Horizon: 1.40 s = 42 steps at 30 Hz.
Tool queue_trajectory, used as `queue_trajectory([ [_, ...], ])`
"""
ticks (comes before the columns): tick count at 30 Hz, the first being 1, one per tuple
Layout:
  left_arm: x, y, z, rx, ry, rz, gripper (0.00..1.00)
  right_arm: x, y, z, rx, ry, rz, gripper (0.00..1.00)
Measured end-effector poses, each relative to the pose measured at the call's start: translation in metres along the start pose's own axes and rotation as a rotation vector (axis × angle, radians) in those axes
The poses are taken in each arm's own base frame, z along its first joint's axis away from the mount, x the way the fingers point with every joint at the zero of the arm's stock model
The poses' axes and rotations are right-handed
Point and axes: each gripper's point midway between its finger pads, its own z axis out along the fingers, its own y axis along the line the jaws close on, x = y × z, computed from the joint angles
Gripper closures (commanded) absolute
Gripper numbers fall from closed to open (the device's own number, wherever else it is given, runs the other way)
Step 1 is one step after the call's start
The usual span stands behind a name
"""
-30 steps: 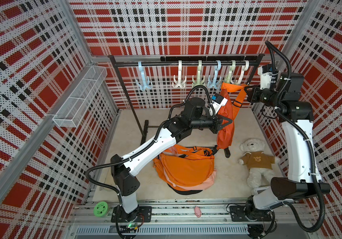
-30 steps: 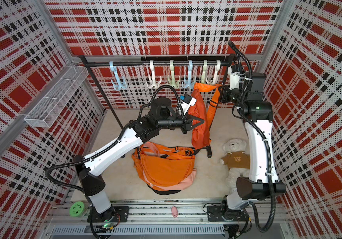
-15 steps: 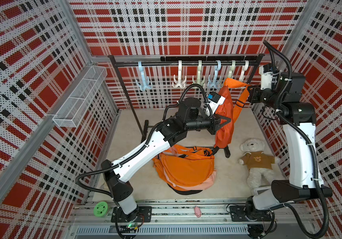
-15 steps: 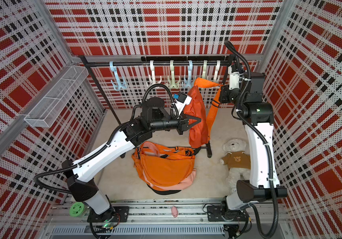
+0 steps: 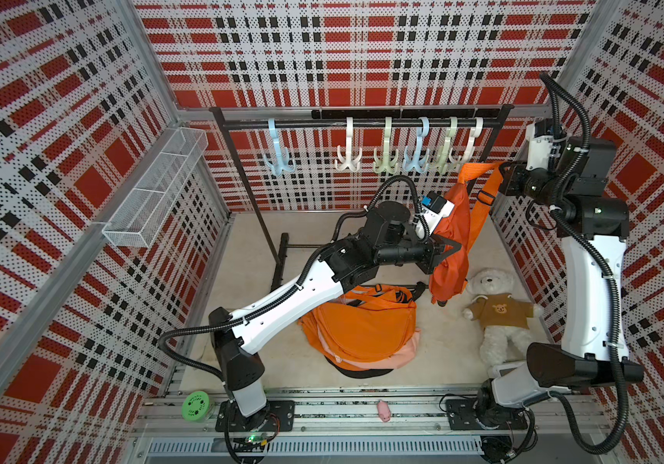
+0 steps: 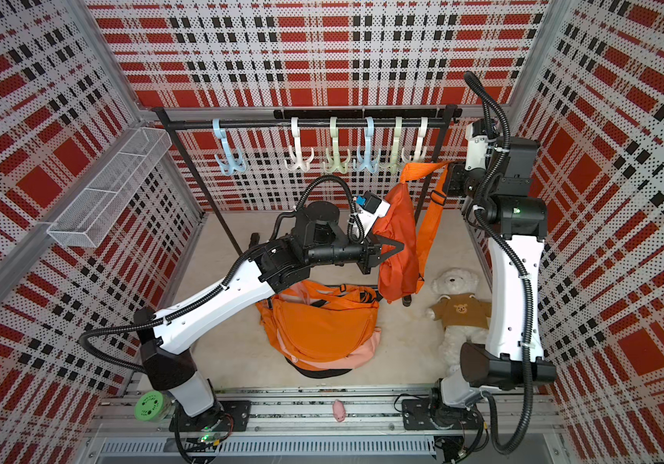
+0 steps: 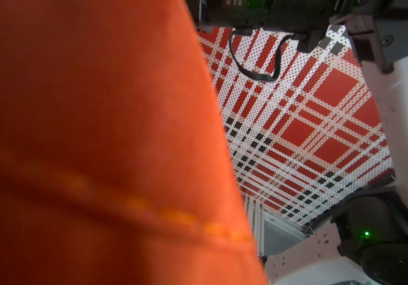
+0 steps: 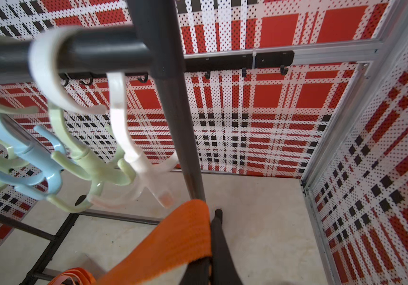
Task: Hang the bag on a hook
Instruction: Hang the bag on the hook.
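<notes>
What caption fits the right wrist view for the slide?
Right gripper pinching the orange strap, close to the white hook on the rack bar.

orange bag [image 5: 458,209] hangs upright in air, strap [image 5: 477,168] taut just under rightmost white hook [image 5: 471,138], seemingly not hooked.

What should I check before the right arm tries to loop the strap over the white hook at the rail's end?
1. The right gripper shut on the strap: ok.
2. The left gripper shut on the bag: ok.
3. Strap over a prong of the white hook: not ok, it lies by the prong tips, over none.
4. Strap clear of the rack post: cannot tell, they look close.
5. White hook empty: ok.
</notes>
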Motion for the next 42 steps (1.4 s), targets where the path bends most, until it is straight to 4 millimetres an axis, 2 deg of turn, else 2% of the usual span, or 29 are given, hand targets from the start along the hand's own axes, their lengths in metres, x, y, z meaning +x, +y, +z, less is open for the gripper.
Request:
queue_trajectory([
  [6,0.000,0.004,0.001,-0.014,-0.001,-0.002,1.00,0.007,0.002,0.019,-0.042,0.030,0.019,1.00],
  [25,-0.007,0.022,-0.004,-0.061,-0.023,-0.005,1.00,-0.003,0.016,0.018,-0.109,-0.002,0.039,1.00],
  [33,-0.008,0.026,-0.005,-0.067,-0.025,-0.021,1.00,0.005,0.022,0.030,-0.133,0.024,0.039,1.00],
  [37,0.000,0.030,-0.002,-0.072,-0.012,-0.040,1.00,0.010,0.026,0.040,-0.153,0.045,0.037,1.00],
  [39,0.007,0.033,-0.001,-0.078,0.003,-0.049,1.00,0.014,0.029,0.044,-0.162,0.059,0.035,0.97],
  [42,0.011,0.035,0.000,-0.081,0.011,-0.057,1.00,0.016,0.030,0.048,-0.166,0.067,0.030,0.86],
])
